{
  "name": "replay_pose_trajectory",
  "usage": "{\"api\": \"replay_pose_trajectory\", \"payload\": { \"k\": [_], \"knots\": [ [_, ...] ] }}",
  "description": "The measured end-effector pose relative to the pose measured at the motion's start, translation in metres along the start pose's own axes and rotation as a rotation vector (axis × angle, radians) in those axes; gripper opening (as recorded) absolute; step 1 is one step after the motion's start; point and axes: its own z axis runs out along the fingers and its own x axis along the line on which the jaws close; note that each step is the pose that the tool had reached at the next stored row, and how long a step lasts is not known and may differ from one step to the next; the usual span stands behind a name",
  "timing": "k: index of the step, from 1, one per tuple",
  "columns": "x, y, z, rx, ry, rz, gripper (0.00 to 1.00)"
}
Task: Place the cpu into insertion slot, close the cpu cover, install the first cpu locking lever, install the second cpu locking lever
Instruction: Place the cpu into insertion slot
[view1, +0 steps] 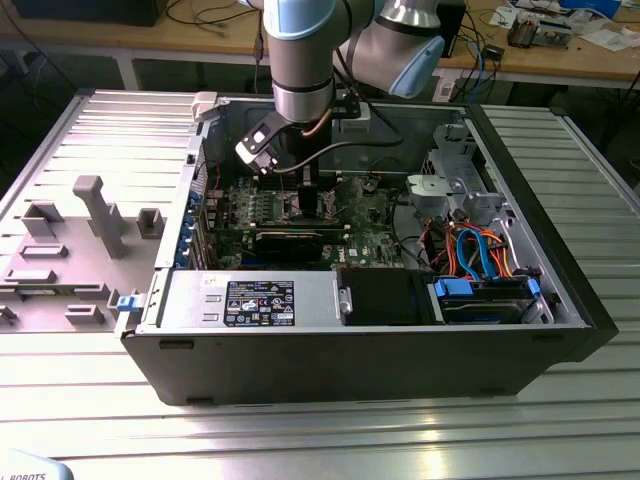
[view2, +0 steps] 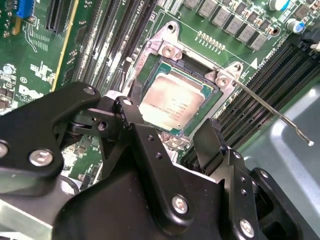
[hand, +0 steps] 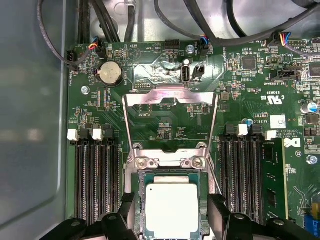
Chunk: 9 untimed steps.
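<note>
The cpu (hand: 172, 212) (view2: 172, 95), a flat silver-grey square, lies in the insertion slot (hand: 141, 200) (view2: 150, 67) on the green motherboard. My gripper (hand: 172, 198) (view2: 170, 107) is open just above it, one black finger on each side with a small gap to the chip's edges. The cpu cover (hand: 170, 96), a thin silver frame with a square window, is swung back from its hinge and stands open beyond the socket. A thin wire locking lever (view2: 272, 112) sticks out unlatched beside the socket. In the exterior view the gripper (view1: 305, 195) reaches down into the open computer case.
Black memory slots (hand: 97, 180) (hand: 240, 175) flank the socket on both sides. Cables (hand: 200, 30) run along the board's far edge. A black graphics card (view1: 290, 240), drive bays with orange and blue cables (view1: 480, 255) and the case walls (view1: 350, 360) surround the work area.
</note>
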Motion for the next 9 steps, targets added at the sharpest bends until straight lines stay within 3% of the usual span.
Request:
{"api": "replay_pose_trajectory", "payload": {
  "k": [1,6,9],
  "knots": [
    [0.0002,-0.0001,0.0004,0.0,0.0048,0.001,0.68],
    [0.0003,0.0001,0.0034,0.0007,0.0112,0.001,0.68],
    [0.0004,0.0001,0.0048,0.0008,0.0225,0.002,0.68]
  ]
}}
